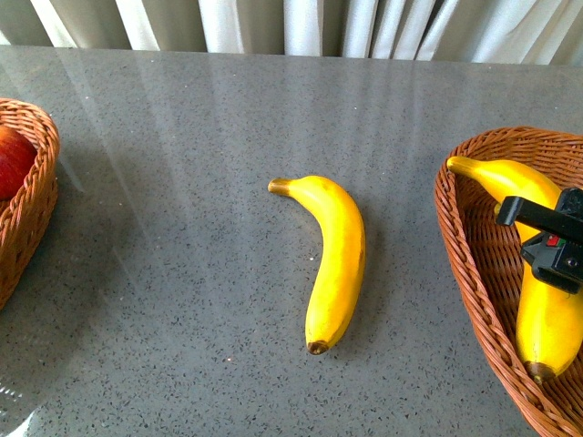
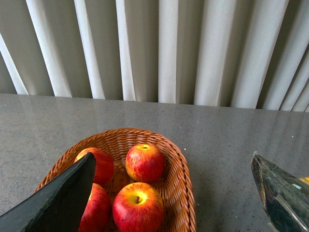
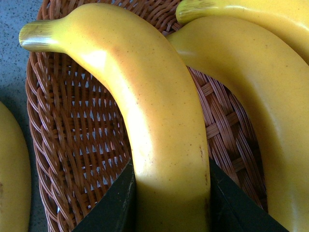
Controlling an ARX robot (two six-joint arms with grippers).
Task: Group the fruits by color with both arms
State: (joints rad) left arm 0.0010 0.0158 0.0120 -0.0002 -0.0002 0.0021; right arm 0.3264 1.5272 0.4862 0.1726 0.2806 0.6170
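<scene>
A yellow banana [image 1: 337, 259] lies loose in the middle of the grey table. In the right wicker basket [image 1: 469, 264] my right gripper [image 1: 547, 238] is shut on another banana [image 1: 547, 319]. The right wrist view shows that banana [image 3: 154, 121] clamped between the black fingers [image 3: 116, 208] low over the basket's weave, with a further banana [image 3: 270, 111] lying beside it. My left gripper [image 2: 173, 162] is open over the left basket [image 2: 181, 183], which holds several red apples [image 2: 145, 162]. One apple [image 1: 14, 159] shows at the left edge of the front view.
The left basket [image 1: 32, 214] sits at the table's left edge, half out of frame. Grey-white curtains [image 1: 291, 27] hang behind the table's far edge. Bare tabletop [image 1: 182, 300] lies between the baskets around the loose banana [image 3: 12, 174].
</scene>
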